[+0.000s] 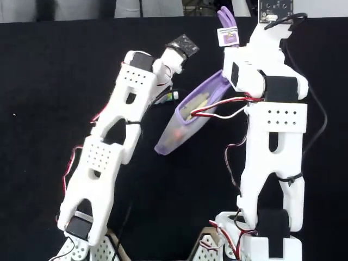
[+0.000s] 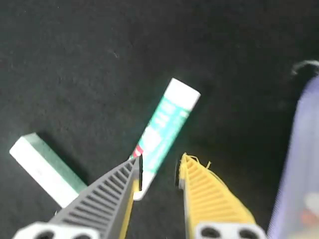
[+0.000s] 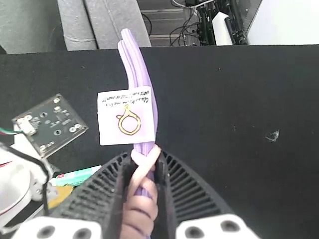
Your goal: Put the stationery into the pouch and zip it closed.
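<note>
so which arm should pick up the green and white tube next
Left: its jaws stand open around one end of the green and white tube. The right jaws are shut on the purple pouch, holding it up.

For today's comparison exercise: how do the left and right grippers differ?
The left gripper is open, straddling the end of a green-and-white stick; the right gripper is shut on the purple pouch. The left has one grey and one yellow finger; the right's are both dark. Both have ribbed fingers.
</note>
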You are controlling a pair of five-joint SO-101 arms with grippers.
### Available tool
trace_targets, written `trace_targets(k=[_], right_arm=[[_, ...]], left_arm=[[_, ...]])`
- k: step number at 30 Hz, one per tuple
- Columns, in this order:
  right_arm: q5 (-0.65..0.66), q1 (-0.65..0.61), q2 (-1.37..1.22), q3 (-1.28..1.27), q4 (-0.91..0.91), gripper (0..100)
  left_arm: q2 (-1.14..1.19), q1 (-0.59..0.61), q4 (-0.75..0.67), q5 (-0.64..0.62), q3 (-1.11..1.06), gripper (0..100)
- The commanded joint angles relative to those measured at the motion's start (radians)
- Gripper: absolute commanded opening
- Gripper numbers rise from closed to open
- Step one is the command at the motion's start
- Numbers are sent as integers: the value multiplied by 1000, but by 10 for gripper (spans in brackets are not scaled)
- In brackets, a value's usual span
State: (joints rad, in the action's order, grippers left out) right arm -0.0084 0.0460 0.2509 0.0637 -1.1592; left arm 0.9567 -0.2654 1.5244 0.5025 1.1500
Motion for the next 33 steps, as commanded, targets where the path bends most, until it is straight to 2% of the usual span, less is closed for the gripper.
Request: trace_targets(k=[1,6,10,14,18,21,26,28,31,33], right_arm=[[11,6,-4,4,6,11],[9,5,-5,4,6,11],[9,3,-5,4,9,11],[8,0,-5,4,9,11],[8,5,-5,4,5,11],[8,5,-5,4,3,11],[8,5,-5,4,3,11],[6,3,-5,4,3,11],[6,2,-5,4,5,11],[6,5,-5,4,5,11]], left_arm=[[123,-12,5,14,266,138],[292,-16,12,110,437,138],[384,-7,9,130,510,138],[405,-7,20,155,512,130],[394,-12,54,160,512,25],[394,-15,89,160,512,47],[361,18,100,150,516,29],[288,42,100,95,515,29],[178,94,97,-84,516,29],[107,133,97,-152,515,30]])
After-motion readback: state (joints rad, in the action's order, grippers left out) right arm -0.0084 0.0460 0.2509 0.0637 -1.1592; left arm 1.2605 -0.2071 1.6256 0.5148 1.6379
